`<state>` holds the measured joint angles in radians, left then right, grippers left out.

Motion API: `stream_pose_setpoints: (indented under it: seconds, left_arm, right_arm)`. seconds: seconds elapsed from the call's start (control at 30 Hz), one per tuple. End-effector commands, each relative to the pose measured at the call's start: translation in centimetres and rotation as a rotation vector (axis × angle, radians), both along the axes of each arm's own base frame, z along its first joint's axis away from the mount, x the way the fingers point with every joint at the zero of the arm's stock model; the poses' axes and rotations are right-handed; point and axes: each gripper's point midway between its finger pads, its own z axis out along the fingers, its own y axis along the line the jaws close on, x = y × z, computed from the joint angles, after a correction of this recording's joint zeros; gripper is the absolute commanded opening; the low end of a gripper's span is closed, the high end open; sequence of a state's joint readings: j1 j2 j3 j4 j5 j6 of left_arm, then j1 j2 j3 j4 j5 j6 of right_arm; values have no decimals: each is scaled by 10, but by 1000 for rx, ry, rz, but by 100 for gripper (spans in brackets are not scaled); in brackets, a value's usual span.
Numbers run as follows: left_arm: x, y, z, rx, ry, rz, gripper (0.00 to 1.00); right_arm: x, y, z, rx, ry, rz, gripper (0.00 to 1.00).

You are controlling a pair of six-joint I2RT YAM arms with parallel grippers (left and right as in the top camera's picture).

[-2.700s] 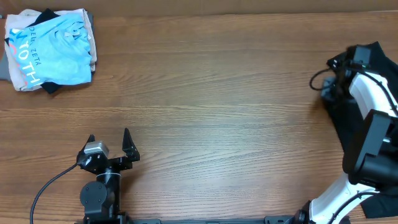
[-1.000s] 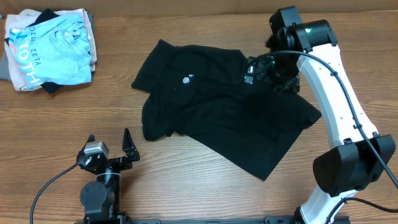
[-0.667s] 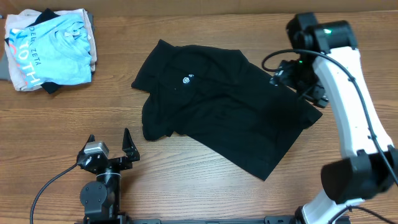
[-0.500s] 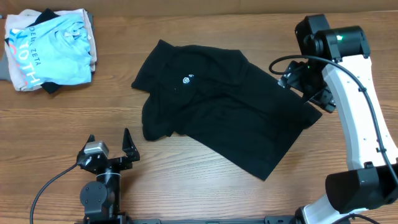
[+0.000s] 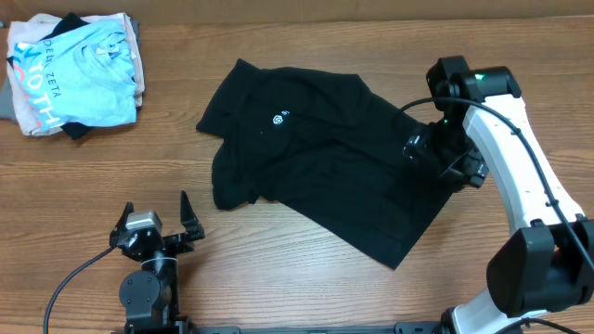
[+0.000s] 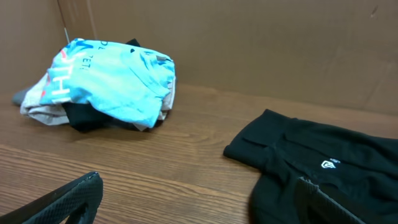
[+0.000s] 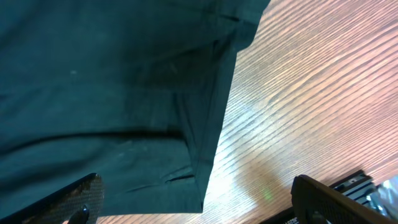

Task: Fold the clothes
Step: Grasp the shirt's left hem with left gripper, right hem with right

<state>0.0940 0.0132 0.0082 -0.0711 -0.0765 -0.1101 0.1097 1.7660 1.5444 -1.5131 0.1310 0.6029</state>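
The clothes, a black T-shirt (image 5: 325, 172) with a small white logo (image 5: 278, 118), lie spread and rumpled across the middle of the table. My right gripper (image 5: 442, 154) hovers open over the shirt's right edge. In the right wrist view a hemmed corner of the shirt (image 7: 106, 93) lies below and between the wide-apart fingers (image 7: 74, 199), with nothing gripped. My left gripper (image 5: 154, 215) stands open near the front left, apart from the shirt. In the left wrist view a sleeve and the logo (image 6: 328, 164) show at the right.
A pile of folded garments topped by a light blue shirt with white lettering (image 5: 79, 74) sits at the back left corner and also shows as the blue shirt (image 6: 106, 87) in the left wrist view. A brown wall (image 6: 249, 43) stands behind the wooden table (image 5: 278, 278).
The black shirt now lies on the table. My right arm swung off the shirt's upper right, then came forward over its right edge. The left gripper shifted slightly.
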Motion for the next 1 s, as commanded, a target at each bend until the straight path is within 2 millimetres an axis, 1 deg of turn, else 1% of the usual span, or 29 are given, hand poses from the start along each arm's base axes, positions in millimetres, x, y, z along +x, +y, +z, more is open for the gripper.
stream_pose_setpoints:
  seconds: [0.0,0.13,0.2,0.27,0.3,0.37,0.43,0.5,0.63,0.7,0.77,0.87,0.97]
  left_arm:
    - [-1,7,2,44,-2,32,100]
    - [1,-6,0,-6,-5,-42,100]
    - [2,-19,2,-85,-22,-107,100]
    - [2,-35,4,-108,-29,-201,100]
    - [2,-44,6,-110,-33,-254,100]
    - [-1,-65,13,-110,-56,-378,100]
    - [-7,-85,27,-95,-105,-504,100]
    - [-12,-94,40,-82,-138,-559,100]
    - [-18,-95,73,-43,-179,-563,100]
    - [-20,-95,87,-3,-161,-560,100]
    - [-18,-94,97,36,-102,-555,100]
    - [-6,-92,100,45,42,-561,100]
    - [14,-91,90,-2,259,-579,100]
  right_arm:
    - [-13,-3,-5,78,2,-5,100]
    - [-27,4,-12,194,-15,56,100]
    - [-33,20,-10,314,-56,118,100]
    - [-38,29,-8,361,-69,156,100]
    - [-41,29,-9,357,-64,161,100]
    - [-46,28,-12,343,-51,173,100]
    - [-46,27,-16,330,-49,176,100]
    - [-47,27,-21,330,-49,176,100]
    - [-49,27,-32,331,-45,175,100]
    - [-48,28,-38,339,-51,170,100]
    - [-48,31,-41,355,-56,151,100]
    - [-46,41,-43,414,-69,150,100]
    - [-45,41,-44,415,-74,155,100]
